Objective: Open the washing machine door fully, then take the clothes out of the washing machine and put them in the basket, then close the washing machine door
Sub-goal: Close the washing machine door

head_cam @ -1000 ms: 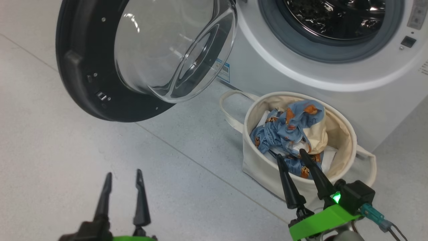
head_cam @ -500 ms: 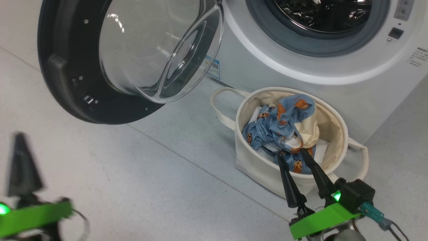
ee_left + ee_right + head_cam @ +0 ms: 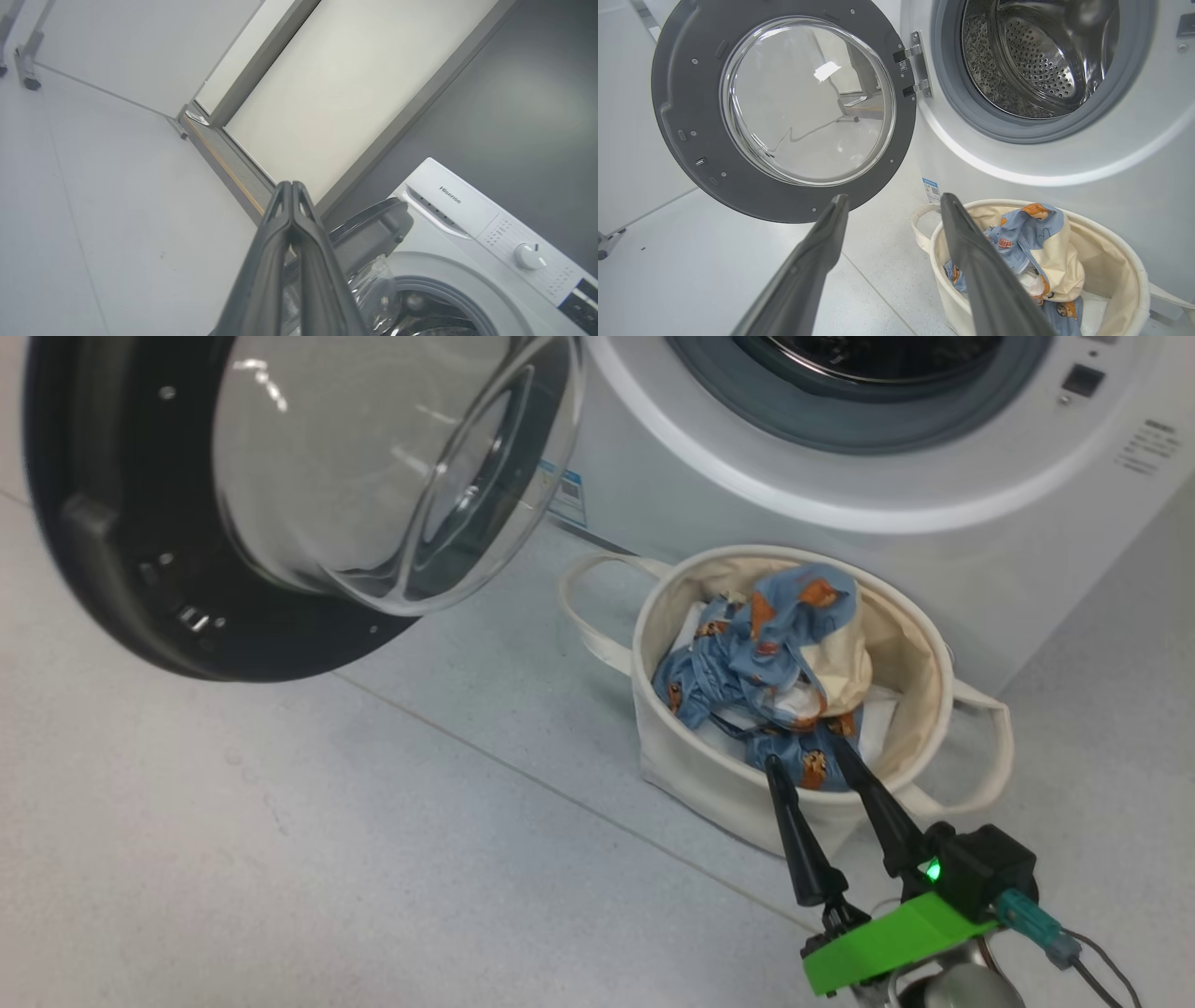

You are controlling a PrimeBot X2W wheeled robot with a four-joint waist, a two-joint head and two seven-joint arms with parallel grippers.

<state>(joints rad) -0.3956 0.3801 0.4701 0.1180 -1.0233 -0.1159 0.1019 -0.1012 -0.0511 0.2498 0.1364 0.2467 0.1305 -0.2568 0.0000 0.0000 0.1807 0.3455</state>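
The washing machine door (image 3: pixel 84 523) hangs wide open at the left, its clear glass bulging toward the white washing machine (image 3: pixel 840 523). The drum mouth (image 3: pixel 1041 56) holds no fabric that I can see. The light blue clothes (image 3: pixel 766 653) with orange figures lie in the cream basket (image 3: pixel 653 728) on the floor before the machine. My right gripper (image 3: pixel 803 751) stands open just over the basket's near rim, fingers empty; in the right wrist view its fingers (image 3: pixel 894 198) frame the door (image 3: pixel 682 116) and the basket (image 3: pixel 1125 261). My left gripper (image 3: pixel 290 186) is shut on nothing, pointing about level past the door's edge (image 3: pixel 373 228).
Pale grey floor tiles (image 3: pixel 327 849) spread left of the basket. A wall and a grey door frame (image 3: pixel 261 84) stand behind the machine. The machine's control panel with a white knob (image 3: pixel 528 255) shows in the left wrist view. A blue label (image 3: pixel 930 189) sits low on the machine's front.
My left gripper has shut and swung out of the head view to the left. The head camera has shifted, sliding the scene left and up. The right gripper stays open over the basket.
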